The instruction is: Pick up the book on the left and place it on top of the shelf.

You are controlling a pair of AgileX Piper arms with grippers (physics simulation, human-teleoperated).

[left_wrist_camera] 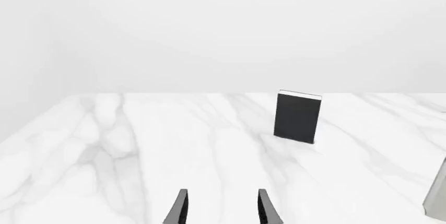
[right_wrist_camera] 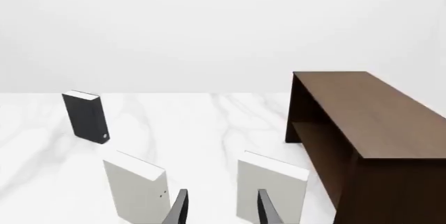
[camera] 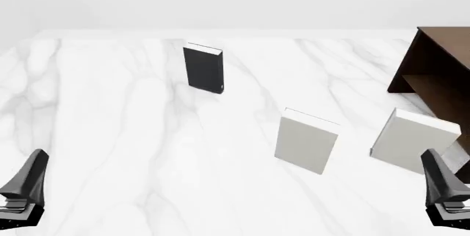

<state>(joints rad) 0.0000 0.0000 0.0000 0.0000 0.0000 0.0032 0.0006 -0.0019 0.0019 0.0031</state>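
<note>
The white marble desk (camera: 132, 137) carries everything, with both arms low at its near edge. The dark brown shelf (right_wrist_camera: 369, 125) stands ahead and to the right of the right jaws (right_wrist_camera: 220, 208), its flat top bare and an open compartment showing under it; in the front view only its left part (camera: 441, 65) shows. Two white books stand upright just ahead of the right jaws: one (camera: 413, 140) close by the shelf, though whether it touches the shelf cannot be told, the other (camera: 306, 141) a little to its left. The book (camera: 203, 68), thin, black and upright with a pale page edge, stands well ahead of both pairs of jaws, further off than the white ones; from the left jaws (left_wrist_camera: 221, 208) it lies forward and somewhat to the right (left_wrist_camera: 298, 117), apart from every other thing, and from the right jaws far forward and to the left (right_wrist_camera: 86, 117). Both pairs of jaws are parted with a plain gap between the fingers, holding nothing and touching nothing.
</note>
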